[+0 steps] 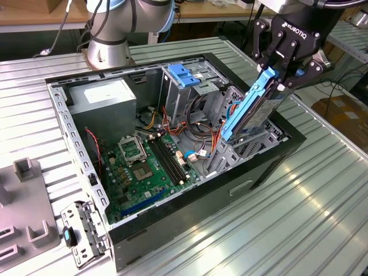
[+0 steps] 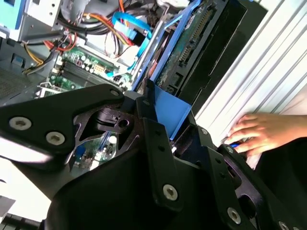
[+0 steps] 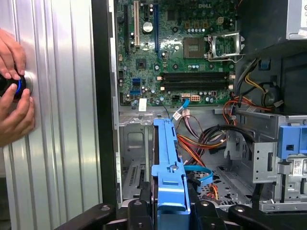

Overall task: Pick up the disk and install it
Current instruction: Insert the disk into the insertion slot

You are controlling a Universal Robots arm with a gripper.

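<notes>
The disk point(image 1: 253, 112) is a dark flat drive with blue plastic side rails. It stands steeply tilted, its lower end down in the metal bay point(image 1: 233, 152) at the exterior view's right of the open computer case point(image 1: 190, 198). My gripper point(image 1: 284, 77) is shut on its upper end. In both wrist views the black fingers point(image 3: 136, 207) clamp the blue rail point(image 3: 168, 163), and the disk point(image 2: 192, 43) slants down into the case from the gripper point(image 2: 175, 136).
Inside the case are a green motherboard point(image 1: 144, 167), a grey power-supply box point(image 1: 106, 95), a metal cage with a blue top point(image 1: 184, 75) and loose cables point(image 3: 206, 139). A person's hands point(image 3: 12, 91) rest on a dark knob on the ribbed table beside the case. A metal bracket point(image 1: 80, 230) lies near the case's corner.
</notes>
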